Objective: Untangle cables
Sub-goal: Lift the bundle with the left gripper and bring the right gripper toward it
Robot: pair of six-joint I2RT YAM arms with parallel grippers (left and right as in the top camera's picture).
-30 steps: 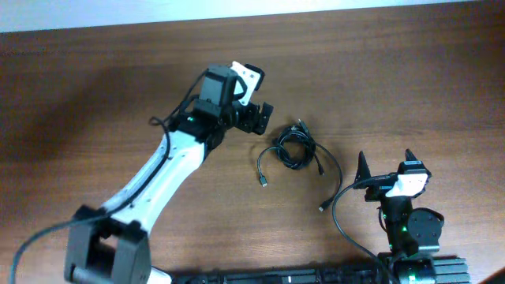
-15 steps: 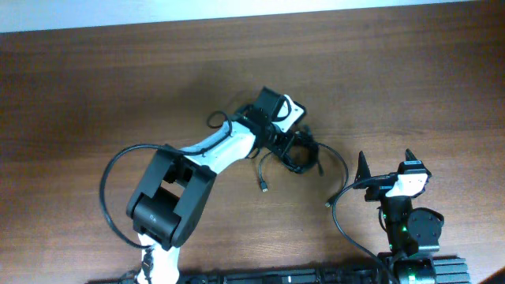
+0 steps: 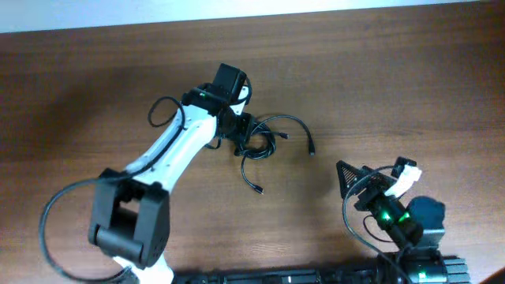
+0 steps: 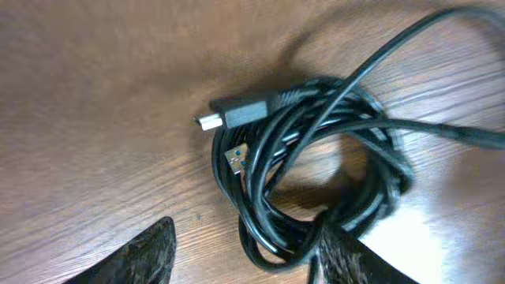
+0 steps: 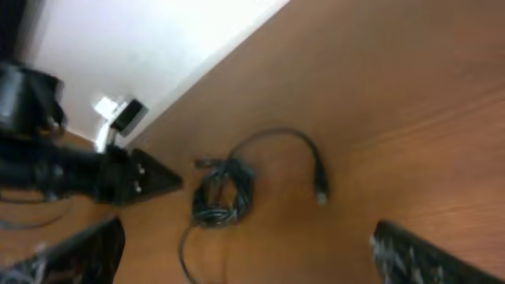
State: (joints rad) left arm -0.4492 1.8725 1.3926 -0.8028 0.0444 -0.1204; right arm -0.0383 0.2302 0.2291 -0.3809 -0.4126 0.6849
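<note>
Left wrist view: the cables (image 4: 316, 170) lie on the desk (image 4: 95, 95) as one tight coil, several turns wound through each other, directly ahead of my left jaws. Left jaws are spread and grip nothing. One finger (image 4: 146, 252) is over bare wood clear of the coil. The other finger (image 4: 351, 256) is at the coil's lower edge, touching or just beside it; I cannot tell which. Two connectors stick out on the coil's left side: a long dark plug (image 4: 241, 117) on top and a small metal plug (image 4: 234, 160) under it.

Overhead: the coil sits mid-desk. One strand arcs out to the right and ends in a far plug (image 3: 311, 150). A second tail (image 3: 251, 177) runs down toward my bases. Both lie free of the coil, so I judge the wound core to be the work left.

Right jaws are wide apart and empty, low near my base and well apart from the cables. My guess is that they hold off to give the left room.

Judgement: the left is set at the coil's rim to take an outer turn. Closing there may catch several turns and drag the whole bundle, so the right may need to pin one side.
</note>
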